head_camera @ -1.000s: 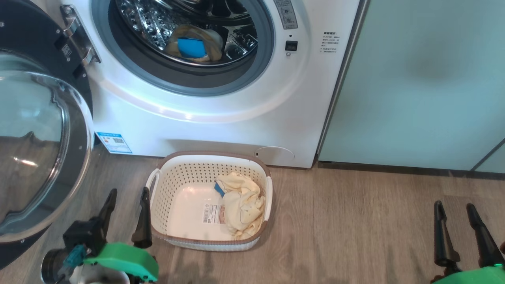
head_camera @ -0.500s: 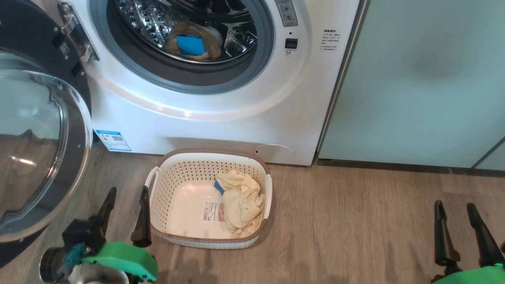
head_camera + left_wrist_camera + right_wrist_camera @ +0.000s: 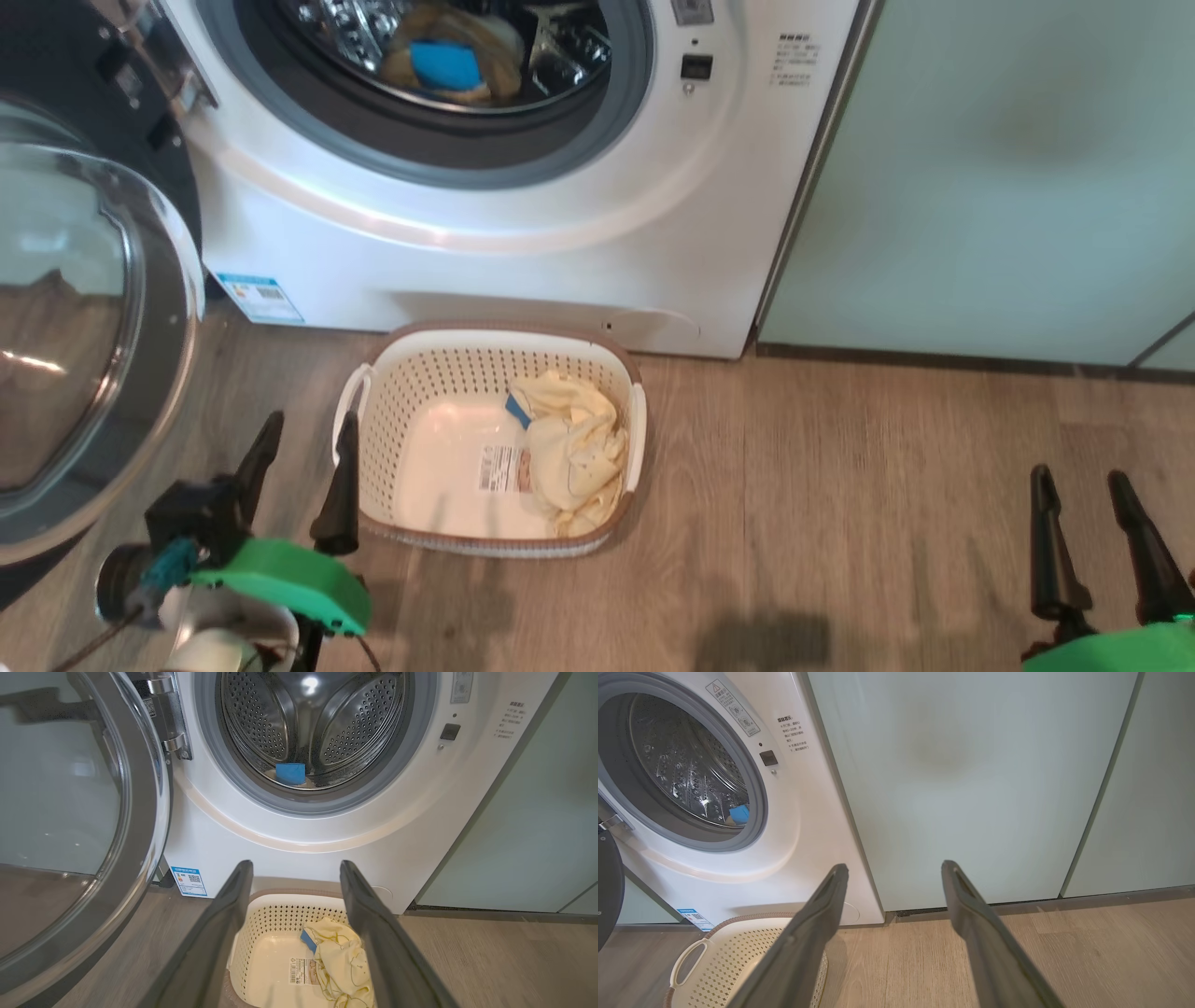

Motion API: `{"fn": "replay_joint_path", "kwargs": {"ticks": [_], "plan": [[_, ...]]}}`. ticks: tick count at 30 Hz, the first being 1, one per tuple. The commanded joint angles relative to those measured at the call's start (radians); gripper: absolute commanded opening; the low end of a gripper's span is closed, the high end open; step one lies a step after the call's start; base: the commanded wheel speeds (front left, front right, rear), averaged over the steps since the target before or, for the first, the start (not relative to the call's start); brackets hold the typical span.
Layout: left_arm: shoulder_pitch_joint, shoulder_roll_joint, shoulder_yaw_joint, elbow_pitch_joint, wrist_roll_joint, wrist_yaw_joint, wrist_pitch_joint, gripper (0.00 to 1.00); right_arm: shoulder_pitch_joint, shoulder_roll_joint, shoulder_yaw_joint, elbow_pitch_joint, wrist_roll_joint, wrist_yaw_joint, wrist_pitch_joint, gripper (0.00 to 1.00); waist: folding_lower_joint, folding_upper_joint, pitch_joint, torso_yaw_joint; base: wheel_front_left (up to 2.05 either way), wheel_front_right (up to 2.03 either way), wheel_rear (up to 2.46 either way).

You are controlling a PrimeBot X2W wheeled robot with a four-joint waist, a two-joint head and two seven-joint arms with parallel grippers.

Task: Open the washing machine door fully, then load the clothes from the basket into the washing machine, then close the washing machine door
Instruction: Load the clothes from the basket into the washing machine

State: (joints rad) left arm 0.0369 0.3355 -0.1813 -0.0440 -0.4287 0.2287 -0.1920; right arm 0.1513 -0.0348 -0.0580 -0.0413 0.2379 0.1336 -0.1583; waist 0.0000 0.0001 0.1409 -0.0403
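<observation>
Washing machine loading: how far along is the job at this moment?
Done: the washing machine door stands wide open, and one garment lies in the drum. In hand: nothing; left gripper and right gripper are open and empty. Left: the clothes in the basket, then closing the door.

Left pincer [image 3: 311, 420], right pincer [image 3: 1078, 474]: both agape, empty.

Above the basket [image 3: 439, 392], the washing machine [image 3: 523, 271] is cut off by the top edge, through its drum opening [image 3: 373, 117]. Left of the basket, the washing machine door [image 3: 84, 308] runs off the left edge. Inside the basket, the label [image 3: 502, 469] is too small to read, and the clothes [image 3: 574, 453] cover its right end.
</observation>
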Motion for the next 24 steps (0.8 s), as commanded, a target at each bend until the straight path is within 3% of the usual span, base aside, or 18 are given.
{"fn": "replay_joint_path", "kwargs": {"ticks": [1, 11, 24], "plan": [[-0.064, 0.030, 0.035, -0.017, -0.010, -0.012, -0.001, 1.00, -0.053, -0.015, 0.017, -0.036, 0.008, -0.003, -0.009, 1.00, 0.0000, -0.0001, 0.022, -0.001, 0.00, 0.00, 0.00], [-0.173, 0.046, 0.003, 0.052, -0.045, -0.101, 0.013, 1.00, -0.101, -0.015, 0.016, -0.040, 0.014, -0.003, -0.026, 1.00, 0.0000, -0.0001, 0.133, -0.017, 0.00, 0.00, 0.00], [-0.402, 0.042, -0.067, 0.263, -0.071, -0.225, 0.055, 1.00, -0.216, -0.015, 0.030, -0.024, 0.043, -0.003, -0.073, 1.00, 0.0000, -0.0001, 0.377, -0.078, 0.00, 0.00, 0.00]]}}
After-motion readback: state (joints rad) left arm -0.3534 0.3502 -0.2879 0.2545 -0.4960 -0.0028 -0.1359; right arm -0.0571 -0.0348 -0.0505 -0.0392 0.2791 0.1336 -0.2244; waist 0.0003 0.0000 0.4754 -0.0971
